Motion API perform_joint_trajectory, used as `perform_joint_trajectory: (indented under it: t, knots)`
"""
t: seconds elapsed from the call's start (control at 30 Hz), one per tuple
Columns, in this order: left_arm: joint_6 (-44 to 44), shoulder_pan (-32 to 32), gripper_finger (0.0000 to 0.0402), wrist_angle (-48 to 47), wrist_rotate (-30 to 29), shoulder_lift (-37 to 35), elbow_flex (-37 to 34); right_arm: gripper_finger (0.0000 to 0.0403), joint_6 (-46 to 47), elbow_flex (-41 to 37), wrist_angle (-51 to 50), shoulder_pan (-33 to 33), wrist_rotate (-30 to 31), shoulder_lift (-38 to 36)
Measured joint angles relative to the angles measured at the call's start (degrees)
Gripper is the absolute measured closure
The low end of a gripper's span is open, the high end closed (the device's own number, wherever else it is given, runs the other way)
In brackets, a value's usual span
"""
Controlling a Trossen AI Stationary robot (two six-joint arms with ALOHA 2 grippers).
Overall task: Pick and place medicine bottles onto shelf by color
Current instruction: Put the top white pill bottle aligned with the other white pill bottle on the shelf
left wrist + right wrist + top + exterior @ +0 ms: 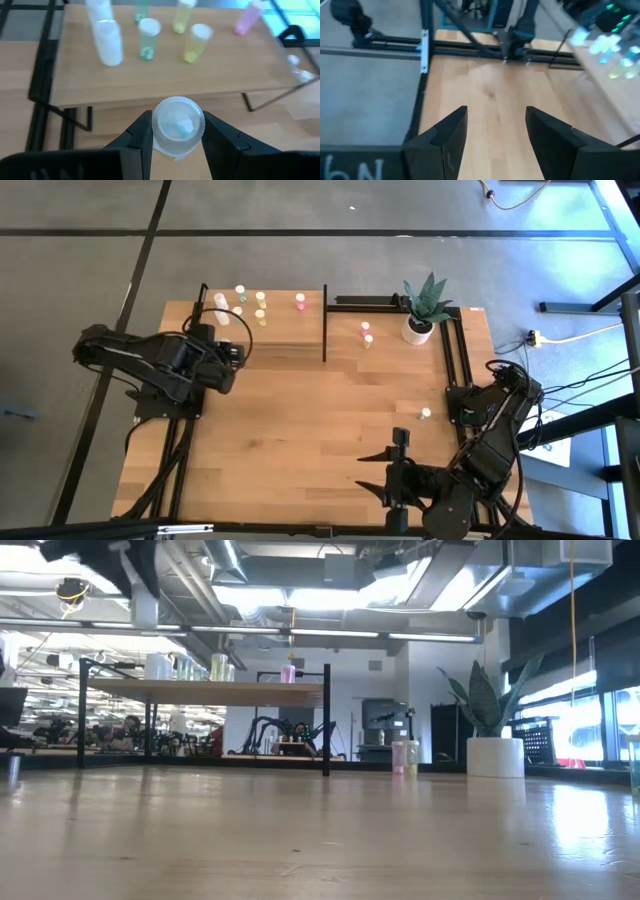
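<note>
The shelf point(262, 320) stands at the table's far left, on black posts. On it are two white-topped bottles point(109, 42), two green ones point(148, 39), two yellow ones point(196, 42) and a pink one point(246, 19). A pink and a yellow bottle point(367, 334) stand on the table near the plant, and another bottle point(425, 414) stands at the right. My left gripper point(238, 352) is at the shelf's near left corner, shut on a whitish bottle with a white ribbed cap point(177, 125). My right gripper point(385, 472) is open and empty near the table's front edge. My left gripper pinches the whitish bottle between its two fingers, on opposite sides of it just under the ribbed cap point(158, 131). The fingers come slanting down from the table's left. The bottle stands upright with its cap up, lifted above the table in front of the shelf's near edge.
A white pot with a green plant point(420, 320) stands at the far right, inside a black frame point(455, 350) along the table's right side. Bare wood lies between the shelf and my right gripper point(495, 125).
</note>
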Motion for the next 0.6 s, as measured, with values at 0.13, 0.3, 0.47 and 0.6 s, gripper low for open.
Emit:
perform_joint_trajectory:
  t: [0.13,0.3,0.47,0.6]
  knots:
    - [-2.95,1.21,0.0280,0.05,-0.32,-1.45,-3.72,0.0201,-1.45,0.00,0.01,-0.61,5.32,0.00]
    - [-4.52,3.66,0.0280,0.03,-0.81,-2.50,-6.89,0.0201,-1.68,0.00,0.01,-2.29,11.31,0.00]
    - [-2.84,6.73,0.0280,0.03,-2.35,-2.47,-8.83,0.0201,-1.69,0.00,0.01,-5.61,14.49,0.00]
    - [-2.52,9.16,0.0280,0.03,-4.14,-2.42,-9.21,0.0201,-1.44,0.00,0.01,-8.75,14.78,0.00]
